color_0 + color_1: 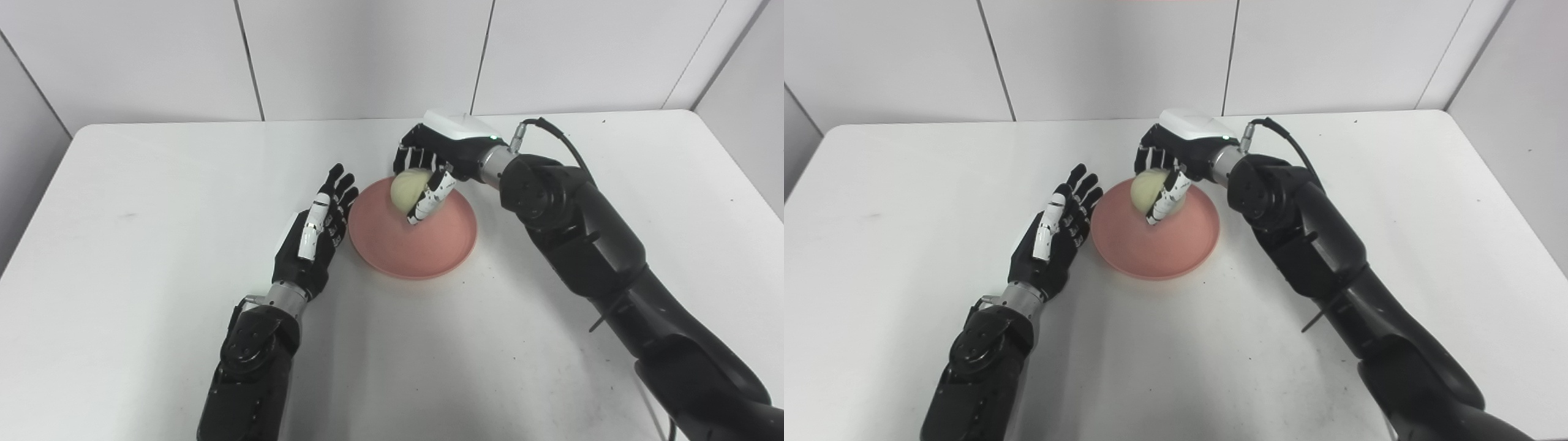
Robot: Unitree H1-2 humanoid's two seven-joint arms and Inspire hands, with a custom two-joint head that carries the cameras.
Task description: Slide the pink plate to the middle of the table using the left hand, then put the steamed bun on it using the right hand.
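A pink plate (404,251) lies near the middle of the white table (122,202). My right hand (429,162) is over the plate's far part, its fingers and thumb closed around a pale yellowish steamed bun (407,188). Whether the bun rests on the plate or hangs just above it I cannot tell. My left hand (315,233) lies just left of the plate, open, fingers stretched forward beside the rim, holding nothing.
The table's back edge meets a white panelled wall (367,55). My right arm (582,245) crosses the right half of the table. A cable (566,144) loops off the right wrist.
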